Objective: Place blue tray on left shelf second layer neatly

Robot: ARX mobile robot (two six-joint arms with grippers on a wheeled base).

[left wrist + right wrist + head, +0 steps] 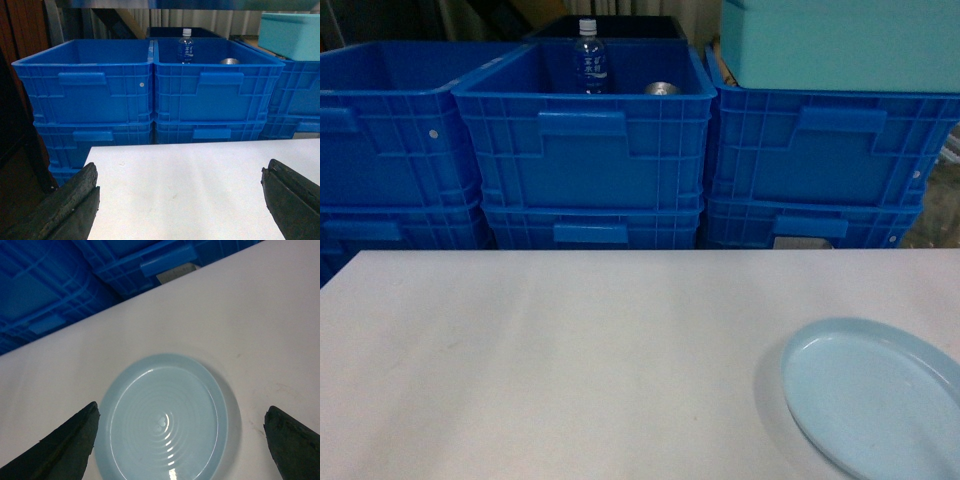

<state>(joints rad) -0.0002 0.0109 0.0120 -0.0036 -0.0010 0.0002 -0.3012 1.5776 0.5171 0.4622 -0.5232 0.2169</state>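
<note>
right wrist view looks down on the blue tray [165, 415], lying flat on the white desk [240, 325] near the front right corner. it looks light, thin, stiff and smooth, so it may slip. its low rim is the best place to hold. the flat middle gives nothing to pinch.

the right gripper [180, 440] hangs over the tray, released, with one dark finger on each side and not touching it. the left gripper [182, 200] is released too, holding nothing, over the bare desk by its left edge.

behind the back edge of the desk stand stacked dark blue crates [590, 150]. one holds a water bottle [588, 58]. a pale teal box [840, 45] sits on the right crates. i cannot see the left shelf.
</note>
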